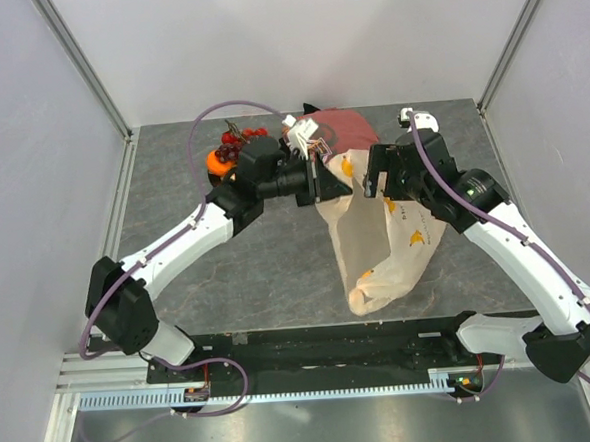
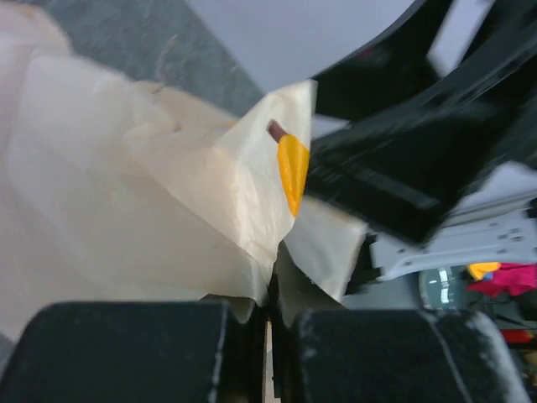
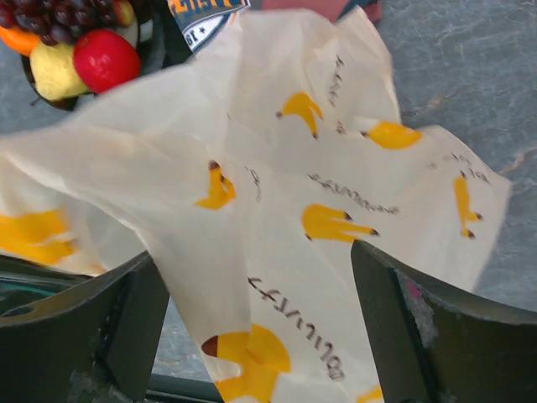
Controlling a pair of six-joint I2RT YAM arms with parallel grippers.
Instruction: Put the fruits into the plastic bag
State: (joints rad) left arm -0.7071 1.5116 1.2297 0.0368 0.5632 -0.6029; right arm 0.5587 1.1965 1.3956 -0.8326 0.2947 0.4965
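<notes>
Only partly visible fruits [image 1: 227, 153] behind left arm [image 1: 176, 243].

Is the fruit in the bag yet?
No, out. The apple, pear and grapes sit together outside the bag.

The plastic bag [image 1: 382, 246] hangs over the table [image 1: 228, 275] right of its centre, running from the middle towards the near edge. The fruits [image 1: 233, 150] are heaped close to the far edge, left of centre, with the folded cloth [image 1: 347, 128] to their right, behind the bag. The left gripper [image 1: 325, 182] is at the bag's far left edge with the film between its fingers, and the right gripper [image 1: 373, 181] hangs just right of it, over the bag's far end.
</notes>
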